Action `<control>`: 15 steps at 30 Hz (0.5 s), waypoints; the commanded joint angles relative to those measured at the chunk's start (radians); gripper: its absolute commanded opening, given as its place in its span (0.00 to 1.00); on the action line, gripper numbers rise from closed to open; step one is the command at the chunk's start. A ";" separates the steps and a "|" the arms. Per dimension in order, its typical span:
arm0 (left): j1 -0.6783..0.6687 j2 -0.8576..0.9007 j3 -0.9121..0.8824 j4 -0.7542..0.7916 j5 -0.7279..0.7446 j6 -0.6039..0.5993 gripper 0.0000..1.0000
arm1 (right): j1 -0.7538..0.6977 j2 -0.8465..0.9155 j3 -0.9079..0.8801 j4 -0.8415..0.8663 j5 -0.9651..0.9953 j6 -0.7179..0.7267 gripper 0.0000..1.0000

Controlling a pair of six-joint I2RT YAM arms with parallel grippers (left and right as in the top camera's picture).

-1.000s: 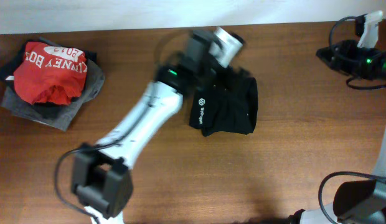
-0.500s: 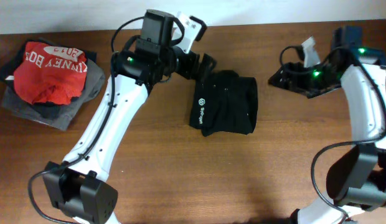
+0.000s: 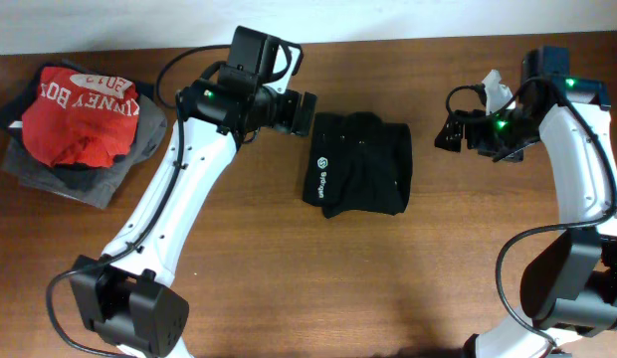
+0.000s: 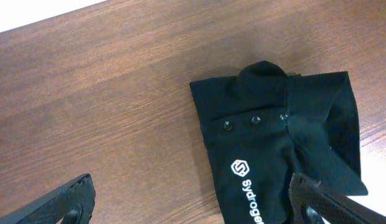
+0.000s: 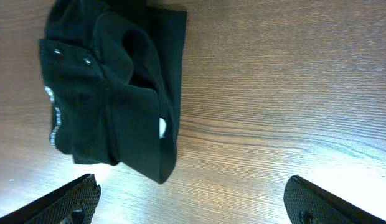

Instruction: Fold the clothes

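Note:
The clothes (image 3: 360, 165) lie folded into a compact black bundle at mid-table, with a white logo along the left side. My left gripper (image 3: 301, 111) hovers just off the bundle's upper left corner. It is open, and in the left wrist view (image 4: 192, 190) nothing lies between its fingers; the clothes (image 4: 277, 137) spread under the right finger. My right gripper (image 3: 452, 131) hangs to the right of the bundle, open and apart from it. In the right wrist view (image 5: 192, 186) only bare wood shows between its fingers, while the clothes (image 5: 112, 93) and their small white tag (image 5: 162, 127) lie ahead to the left.
A red T-shirt with white lettering (image 3: 78, 114) sits on a grey garment (image 3: 124, 164) at the far left of the wooden table (image 3: 289, 278). The table's back edge meets a white wall along the top.
My right gripper has opened and swung left from the far right corner toward the bundle. My left arm has drawn back left off the clothes, which have not moved.

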 commanded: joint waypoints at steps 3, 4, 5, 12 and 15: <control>-0.048 0.023 0.000 0.005 0.080 0.002 0.99 | -0.005 0.000 0.005 0.029 0.047 0.028 0.99; -0.067 0.032 0.000 0.007 0.080 0.014 0.99 | -0.011 -0.001 0.008 0.030 0.042 0.028 0.99; -0.086 0.045 0.000 0.007 0.079 0.026 0.99 | -0.021 -0.001 0.013 0.029 0.034 0.028 0.99; -0.193 0.188 0.000 -0.002 0.083 0.040 0.99 | -0.053 -0.001 0.015 0.024 0.009 0.015 0.99; -0.214 0.240 0.000 -0.002 0.123 0.040 0.99 | -0.053 -0.001 0.015 0.026 0.009 0.015 0.99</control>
